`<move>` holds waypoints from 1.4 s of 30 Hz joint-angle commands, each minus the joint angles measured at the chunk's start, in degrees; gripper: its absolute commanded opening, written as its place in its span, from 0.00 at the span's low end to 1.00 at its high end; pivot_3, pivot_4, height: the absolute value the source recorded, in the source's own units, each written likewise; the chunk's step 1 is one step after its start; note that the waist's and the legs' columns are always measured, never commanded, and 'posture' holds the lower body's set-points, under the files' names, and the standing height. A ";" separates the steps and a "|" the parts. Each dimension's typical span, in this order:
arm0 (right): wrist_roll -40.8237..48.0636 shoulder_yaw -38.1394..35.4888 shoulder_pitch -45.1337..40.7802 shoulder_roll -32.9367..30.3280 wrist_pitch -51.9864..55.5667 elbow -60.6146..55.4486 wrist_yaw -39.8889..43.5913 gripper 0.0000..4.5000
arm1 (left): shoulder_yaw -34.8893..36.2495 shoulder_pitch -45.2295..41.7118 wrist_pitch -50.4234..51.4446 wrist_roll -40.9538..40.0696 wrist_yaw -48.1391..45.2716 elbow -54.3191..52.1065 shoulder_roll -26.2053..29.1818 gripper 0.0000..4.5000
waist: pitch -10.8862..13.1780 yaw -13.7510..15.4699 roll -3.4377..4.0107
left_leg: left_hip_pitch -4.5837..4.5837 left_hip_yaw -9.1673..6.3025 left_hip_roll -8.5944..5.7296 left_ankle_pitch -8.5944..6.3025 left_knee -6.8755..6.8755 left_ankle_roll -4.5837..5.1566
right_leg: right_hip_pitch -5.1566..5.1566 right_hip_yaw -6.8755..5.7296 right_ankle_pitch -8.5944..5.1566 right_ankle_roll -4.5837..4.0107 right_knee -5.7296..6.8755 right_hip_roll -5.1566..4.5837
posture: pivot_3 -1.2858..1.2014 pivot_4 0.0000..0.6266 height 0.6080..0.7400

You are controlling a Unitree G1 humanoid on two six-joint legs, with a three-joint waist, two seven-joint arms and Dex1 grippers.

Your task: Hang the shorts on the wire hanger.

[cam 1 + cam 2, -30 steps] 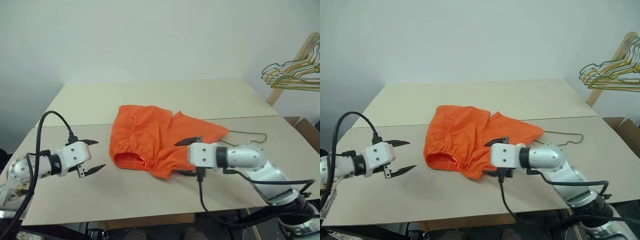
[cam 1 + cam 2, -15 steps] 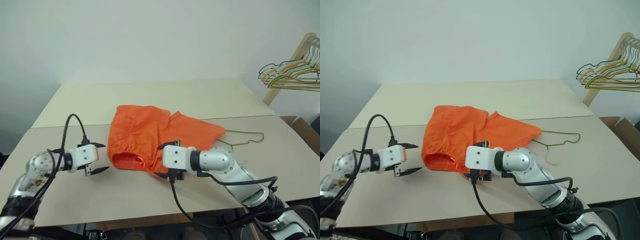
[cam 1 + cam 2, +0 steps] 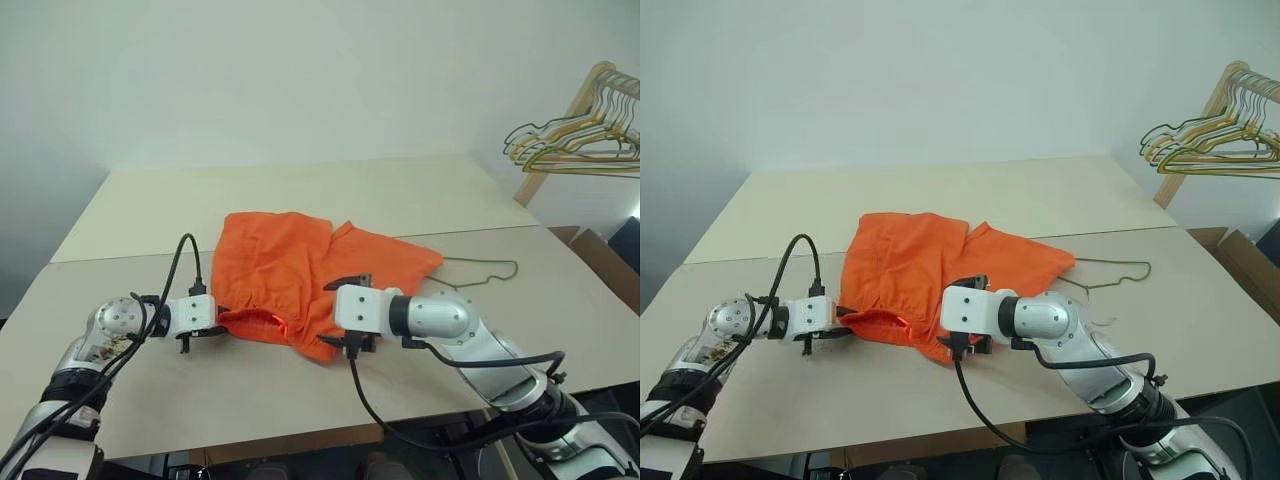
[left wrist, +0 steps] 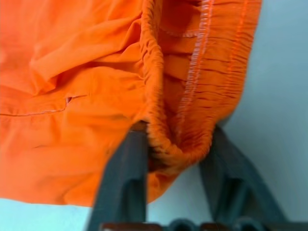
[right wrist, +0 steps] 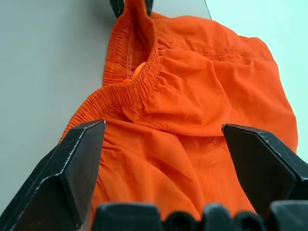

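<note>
The orange shorts [image 3: 285, 260] lie crumpled at the middle of the table, with the gathered waistband facing the near left. My left gripper [image 3: 208, 325] is at that waistband. In the left wrist view its two fingers [image 4: 126, 163] pinch a bunched fold of elastic [image 4: 173, 139]. My right gripper [image 3: 330, 314] hovers open over the shorts' near edge, and its wide-spread fingertips [image 5: 84, 139] frame the cloth without touching it. The wire hanger [image 3: 482, 270] lies flat to the right of the shorts, one shoulder showing and the other under the cloth.
A bunch of gold and green hangers [image 3: 565, 140] hangs on a wooden rack at the far right, beyond the table. A cardboard box [image 3: 612, 250] sits below it. A seam crosses the beige table [image 3: 300, 195].
My left gripper has come down and to the right onto the waistband, and its fingers have closed on it. The right gripper has stayed open at the shorts' near edge. The camera has shifted.
</note>
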 commanded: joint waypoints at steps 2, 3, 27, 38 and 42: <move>-0.50 -2.71 -0.08 0.35 -0.31 -1.35 -1.48 1.00 | -1.34 1.66 6.35 -3.75 -5.31 -9.77 0.23 0.01 | 0.00 -0.11 0.00 | -0.02 0.00 0.00 0.00 0.00 0.01 | -0.01 0.00 0.00 0.00 0.01 0.00 | 0.50 0.00 1.00; -0.49 -3.02 -0.15 0.31 -0.12 -1.35 -1.57 1.00 | -1.72 2.70 8.57 -4.11 -5.92 -13.16 0.40 0.01 | 0.00 -0.24 0.00 | -0.03 0.00 0.01 0.00 0.01 0.00 | -0.03 0.00 0.00 0.00 0.02 0.00 | 0.50 0.00 1.00; 7.98 -10.06 -0.18 -9.98 7.64 -11.00 8.61 1.00 | -3.80 5.61 32.36 -4.15 -2.89 -41.52 -0.66 0.84 | -0.01 -1.09 0.03 | -0.15 0.00 0.11 -0.04 0.08 0.06 | -0.06 0.09 0.00 0.00 -0.08 0.03 | 0.49 0.00 1.00; 0.26 13.13 -14.67 3.15 22.88 -3.54 1.36 1.00 | 6.67 7.59 29.99 -6.43 0.44 -36.24 6.51 0.99 | -0.01 -1.70 0.08 | -0.07 -0.05 0.06 0.17 0.02 -0.32 | -0.11 0.01 0.00 -0.01 0.02 -0.01 | 0.51 0.00 1.00; -4.38 20.98 -17.65 5.38 21.77 0.39 0.26 1.00 | 7.24 9.76 29.80 -6.87 1.54 -37.11 6.55 0.99 | -0.01 -1.57 0.09 | -0.19 -0.05 -0.02 0.18 0.04 -0.33 | -0.20 -0.03 0.01 0.00 0.02 -0.08 | 0.51 0.00 1.00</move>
